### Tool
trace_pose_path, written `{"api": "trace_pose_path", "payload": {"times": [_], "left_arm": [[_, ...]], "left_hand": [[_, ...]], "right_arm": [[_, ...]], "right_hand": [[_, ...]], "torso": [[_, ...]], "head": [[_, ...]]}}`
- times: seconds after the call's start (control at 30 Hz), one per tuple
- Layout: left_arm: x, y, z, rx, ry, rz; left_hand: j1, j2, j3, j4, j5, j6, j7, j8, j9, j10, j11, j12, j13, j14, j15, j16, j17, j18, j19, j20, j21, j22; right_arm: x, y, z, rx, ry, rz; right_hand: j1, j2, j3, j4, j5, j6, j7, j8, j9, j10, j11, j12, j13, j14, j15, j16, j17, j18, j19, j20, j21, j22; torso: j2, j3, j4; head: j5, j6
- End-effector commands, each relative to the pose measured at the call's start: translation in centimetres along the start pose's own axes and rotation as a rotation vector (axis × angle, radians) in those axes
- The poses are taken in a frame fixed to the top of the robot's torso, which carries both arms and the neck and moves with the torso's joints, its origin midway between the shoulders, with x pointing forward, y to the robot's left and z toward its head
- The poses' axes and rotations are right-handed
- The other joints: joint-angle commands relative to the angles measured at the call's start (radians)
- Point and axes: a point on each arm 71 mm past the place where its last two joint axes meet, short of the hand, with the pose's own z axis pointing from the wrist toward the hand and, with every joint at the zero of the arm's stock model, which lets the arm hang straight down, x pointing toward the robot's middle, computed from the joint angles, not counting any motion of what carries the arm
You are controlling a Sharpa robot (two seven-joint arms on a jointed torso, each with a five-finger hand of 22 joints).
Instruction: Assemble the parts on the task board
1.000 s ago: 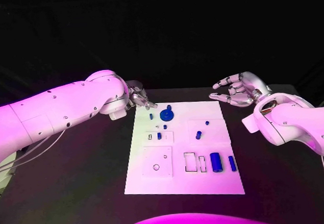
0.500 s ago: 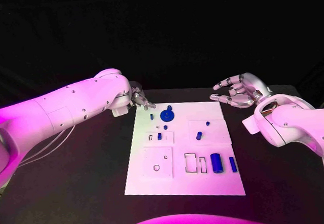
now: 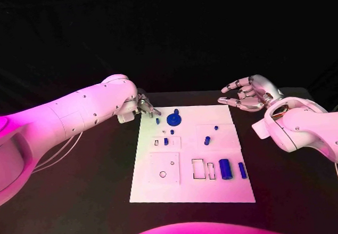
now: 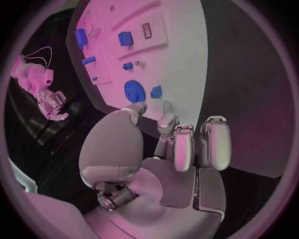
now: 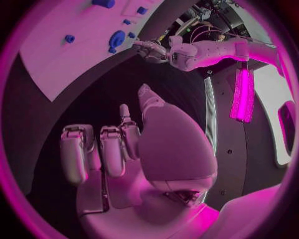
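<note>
The white rectangular task board (image 3: 190,155) lies mid-table. Its near edge carries a large blue cylinder (image 3: 225,169); its far edge, a blue round disc (image 3: 174,119). Farther back, the left hand (image 3: 144,105) hovers at the far-left corner, fingers apart, empty. The right hand (image 3: 247,94), beyond the far-right corner, is likewise spread and empty.

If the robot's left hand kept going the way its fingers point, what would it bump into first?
Probably the small blue piece beside the round blue disc at the task board's far edge; the left hand points there, though depth is unclear.
</note>
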Motion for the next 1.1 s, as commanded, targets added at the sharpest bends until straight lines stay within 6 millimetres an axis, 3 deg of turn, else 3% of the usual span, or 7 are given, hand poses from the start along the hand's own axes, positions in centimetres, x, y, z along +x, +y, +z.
{"api": "trace_pose_path", "payload": {"times": [0.03,1.1], "left_arm": [[0.32,-0.25,0.14,0.021,0.033,-0.011],[1.21,-0.43,0.74,0.026,0.071,-0.013]], "left_hand": [[0.002,-0.005,-0.004,0.001,-0.005,0.004,0.000,-0.006,-0.001,-0.004,0.004,-0.002,-0.001,0.089,0.009,-0.002,0.207,0.007,0.001,0.007,-0.003,0.045],[0.036,0.016,0.004,-0.003,-0.006,0.022,-0.005,-0.008,-0.007,0.002,0.000,0.008,0.007,0.091,0.007,0.002,0.216,0.007,0.003,0.008,-0.002,0.048]], "right_arm": [[0.14,0.15,-0.01,-0.012,0.007,-0.001],[0.42,0.33,0.15,-0.015,0.014,0.001]], "right_hand": [[-0.007,-0.001,-0.002,0.005,0.004,-0.008,-0.002,0.005,0.000,-0.009,0.000,-0.004,0.114,0.075,-0.003,-0.003,0.144,0.006,0.061,-0.001,-0.004,0.217],[-0.007,0.000,-0.004,0.007,0.004,-0.009,-0.002,0.008,0.000,-0.009,0.000,-0.004,0.114,0.075,-0.003,-0.004,0.144,0.006,0.061,-0.001,-0.005,0.217]], "torso": [[-0.001,0.0006,0.0010],[-0.002,0.0013,0.0014]], "head": [[-0.001,-0.002],[-0.005,-0.011]]}}
